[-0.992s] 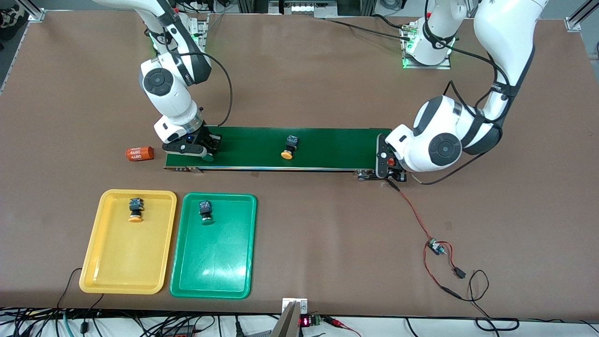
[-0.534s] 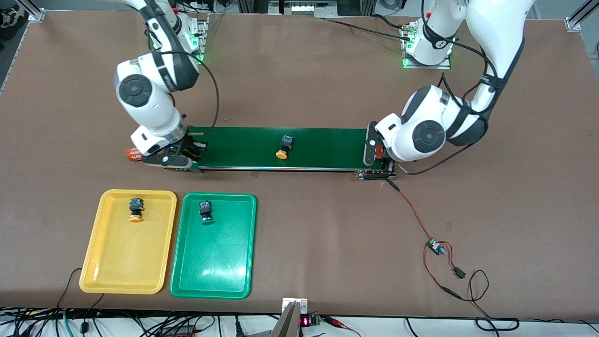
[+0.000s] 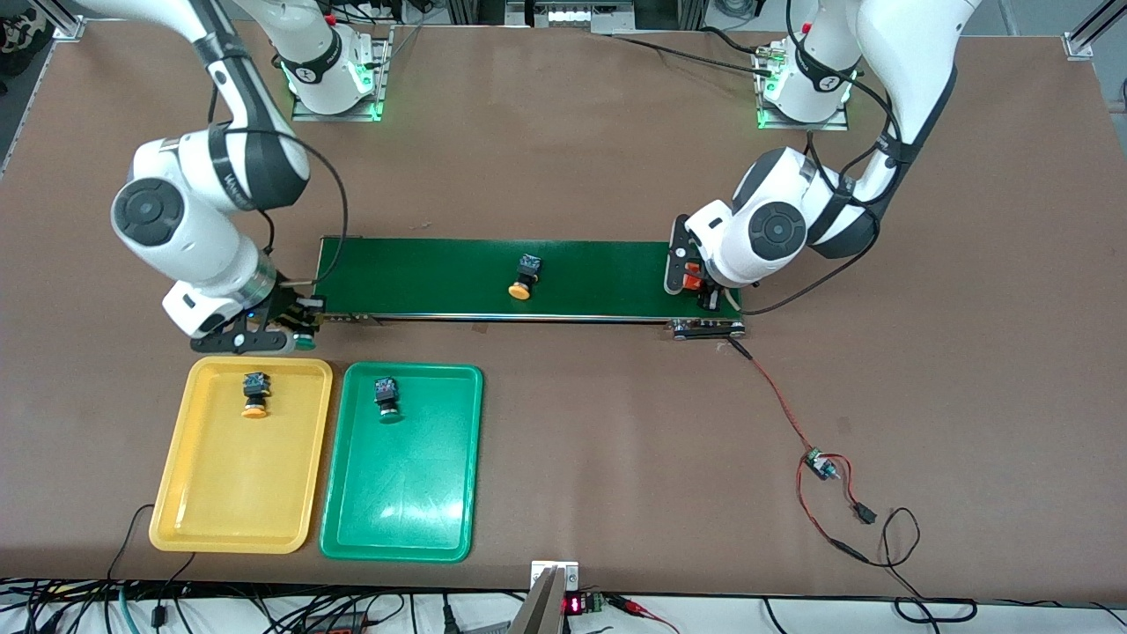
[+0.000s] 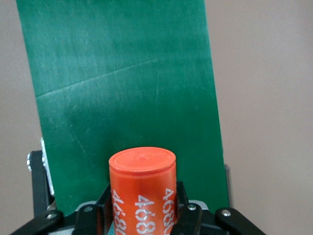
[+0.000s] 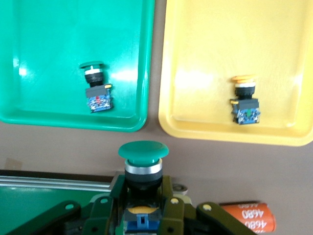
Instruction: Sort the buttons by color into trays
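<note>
My right gripper [image 3: 302,341] [image 5: 143,185] is shut on a green-capped button [image 5: 143,155], held over bare table between the belt's end and the trays. The yellow tray [image 3: 233,484] holds a yellow-capped button [image 3: 254,394]. Beside it, the green tray [image 3: 401,493] holds a green-capped button [image 3: 387,398]. Another yellow-capped button [image 3: 523,280] lies on the dark green conveyor belt [image 3: 423,273]. My left gripper [image 3: 703,291] [image 4: 143,192] is shut on an orange cylinder [image 4: 142,176] with white print, over the belt's end toward the left arm.
A second orange printed cylinder [image 5: 247,215] lies on the table near the belt's end toward the right arm. Red and black wires with a small board [image 3: 819,464] trail from the belt toward the front camera. Cables hang along the table's near edge.
My right arm has carried the green-capped button off the belt toward the trays. The left gripper has shifted inward over the belt's end. The yellow-capped button on the belt has drifted toward the right arm's end.
</note>
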`<state>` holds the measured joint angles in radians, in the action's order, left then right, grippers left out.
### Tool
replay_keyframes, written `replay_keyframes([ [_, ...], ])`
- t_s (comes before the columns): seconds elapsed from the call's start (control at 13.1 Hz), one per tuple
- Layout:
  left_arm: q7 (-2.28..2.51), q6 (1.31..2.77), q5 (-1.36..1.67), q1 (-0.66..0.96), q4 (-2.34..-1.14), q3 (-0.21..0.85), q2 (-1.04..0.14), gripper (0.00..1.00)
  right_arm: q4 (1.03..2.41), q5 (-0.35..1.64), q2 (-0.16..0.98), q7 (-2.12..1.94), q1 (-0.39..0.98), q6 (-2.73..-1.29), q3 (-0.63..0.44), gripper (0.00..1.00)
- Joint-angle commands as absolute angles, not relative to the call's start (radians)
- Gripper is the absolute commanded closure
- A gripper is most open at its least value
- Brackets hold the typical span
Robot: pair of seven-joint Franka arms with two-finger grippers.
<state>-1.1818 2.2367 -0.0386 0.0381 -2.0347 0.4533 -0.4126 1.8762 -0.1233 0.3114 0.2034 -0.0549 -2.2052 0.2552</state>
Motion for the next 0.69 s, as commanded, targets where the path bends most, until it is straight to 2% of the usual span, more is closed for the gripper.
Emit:
replay_keyframes([
  [0.0, -1.152, 2.246, -0.041, 0.051, -2.057, 0.454, -0.368, 0.04, 1.796, -0.159, 0.377, 0.170, -0.072, -2.169, 0.267, 0.85],
  [0.08, -1.152, 2.244, -0.041, 0.054, -2.056, 0.454, -0.350, 0.00, 1.795, -0.173, 0.391, 0.172, -0.075, -2.174, 0.267, 0.85],
  [0.38, -1.158, 2.234, -0.040, 0.051, -2.049, 0.469, -0.270, 0.00, 1.769, -0.259, 0.445, 0.172, -0.094, -2.187, 0.252, 0.85],
  [0.61, -1.195, 2.208, -0.038, -0.059, -2.045, 0.434, -0.215, 0.00, 1.729, -0.272, 0.511, 0.135, -0.094, -2.233, 0.194, 0.85],
])
